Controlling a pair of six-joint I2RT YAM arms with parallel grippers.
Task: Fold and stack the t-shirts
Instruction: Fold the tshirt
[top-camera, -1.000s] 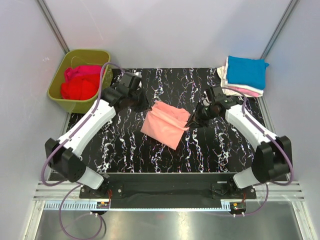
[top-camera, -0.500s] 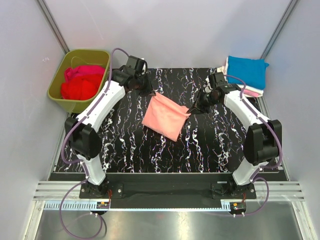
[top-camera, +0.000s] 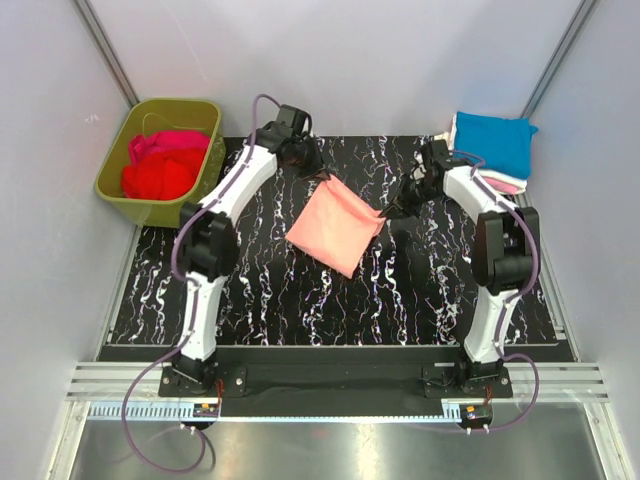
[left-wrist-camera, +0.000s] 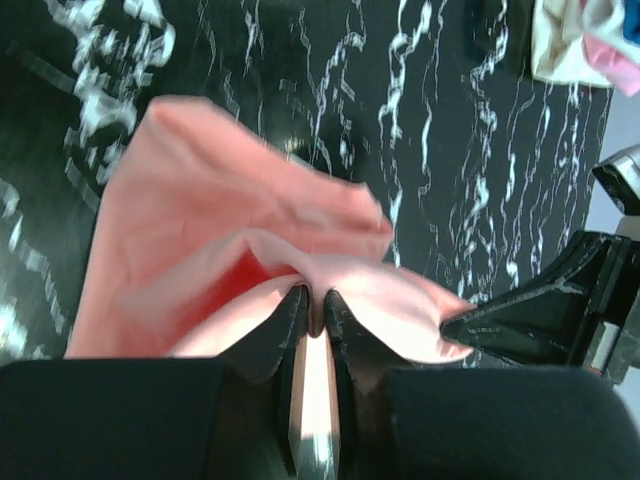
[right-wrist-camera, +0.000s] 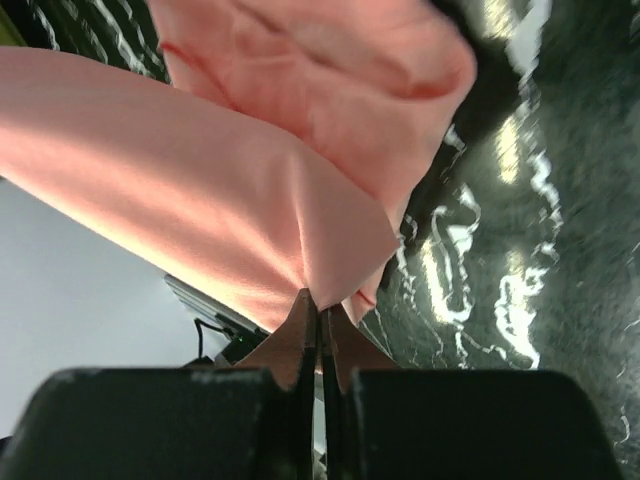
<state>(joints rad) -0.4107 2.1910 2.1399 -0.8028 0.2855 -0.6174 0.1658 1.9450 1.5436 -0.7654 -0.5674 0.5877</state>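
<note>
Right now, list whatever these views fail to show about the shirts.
- Top view: the blue t-shirt covers the stack beneath it; only edges show, so the count is unclear.
- Top view: the red shirts are bunched in the tub; their number is unclear.
- Left wrist view: the salmon-pink t-shirt is blurred; fold layers unreadable.
- Right wrist view: that shirt spans much of the frame, hiding whatever lies behind.

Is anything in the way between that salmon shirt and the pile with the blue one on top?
Nothing loose. Between the salmon shirt and the folded stack lies only bare table, plus the right gripper holding it.
</note>
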